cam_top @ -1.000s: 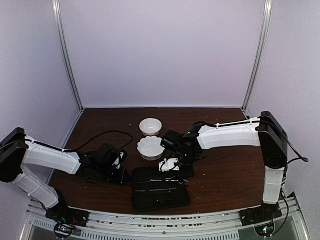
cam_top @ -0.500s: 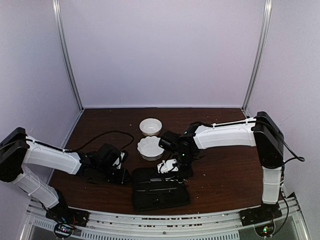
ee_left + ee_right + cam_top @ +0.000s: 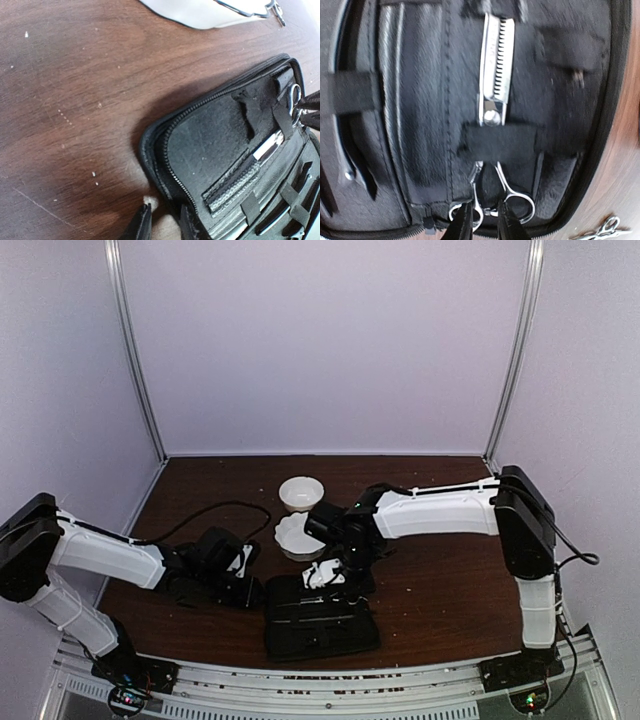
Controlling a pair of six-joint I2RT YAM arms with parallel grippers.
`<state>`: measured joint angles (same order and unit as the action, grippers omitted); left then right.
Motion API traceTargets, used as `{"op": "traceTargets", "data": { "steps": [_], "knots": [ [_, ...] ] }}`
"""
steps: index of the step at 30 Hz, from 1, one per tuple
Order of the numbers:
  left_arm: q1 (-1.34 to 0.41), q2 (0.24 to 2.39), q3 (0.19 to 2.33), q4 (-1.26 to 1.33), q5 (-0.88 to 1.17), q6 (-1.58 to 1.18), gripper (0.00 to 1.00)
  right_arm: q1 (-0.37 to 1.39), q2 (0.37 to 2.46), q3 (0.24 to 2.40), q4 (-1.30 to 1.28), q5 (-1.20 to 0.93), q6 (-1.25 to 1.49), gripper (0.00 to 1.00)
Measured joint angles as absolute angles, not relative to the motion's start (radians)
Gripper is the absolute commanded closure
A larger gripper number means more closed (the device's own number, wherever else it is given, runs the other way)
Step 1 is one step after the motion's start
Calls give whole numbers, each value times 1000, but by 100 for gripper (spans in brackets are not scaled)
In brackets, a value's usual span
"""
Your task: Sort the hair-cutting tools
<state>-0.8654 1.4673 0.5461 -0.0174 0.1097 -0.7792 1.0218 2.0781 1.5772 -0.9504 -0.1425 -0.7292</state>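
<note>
A black zip case (image 3: pixel 320 625) lies open at the front middle of the table. In the right wrist view, silver scissors (image 3: pixel 495 75) with a toothed blade sit in the case (image 3: pixel 420 125) under a black strap. My right gripper (image 3: pixel 485 225) is at the case's far edge, its fingers closed narrowly on the scissors' ring handle. From the left wrist, that handle (image 3: pixel 295 95) shows at the case's corner. A second silver pair (image 3: pixel 605 231) lies partly in view on the wood beside the case. My left gripper (image 3: pixel 164 222) stands at the case's left rim (image 3: pixel 155 165), slightly open over bare wood.
Two white bowls stand behind the case, one nearer (image 3: pixel 300 535) and one farther back (image 3: pixel 301 492). A black cable (image 3: pixel 200 512) loops over the table's left side. Thin tools sit in the case's slots (image 3: pixel 260 150). Grey walls and metal posts close in the table.
My right arm has moved left along the case's far edge and its fingers have narrowed on the scissors' handle. The left arm has stayed put.
</note>
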Motion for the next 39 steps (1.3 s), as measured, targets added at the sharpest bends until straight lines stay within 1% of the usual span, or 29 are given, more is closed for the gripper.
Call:
{"op": "traceTargets", "data": {
  "steps": [9, 19, 24, 33, 39],
  "knots": [
    [-865, 1478, 547, 5, 120, -779, 76, 1071, 2144, 1658, -958, -191, -729, 79],
    [-866, 1485, 547, 19, 126, -779, 76, 1072, 2155, 1667, -959, -207, -711, 79],
    [-865, 1485, 547, 19, 127, -779, 76, 1072, 2152, 1665, -958, -206, -707, 77],
    [-865, 1485, 547, 19, 127, -778, 76, 1050, 2038, 1625, -945, -210, -690, 76],
    [-865, 1485, 547, 19, 127, -776, 76, 1010, 1975, 1564, -931, -208, -677, 80]
  ]
}}
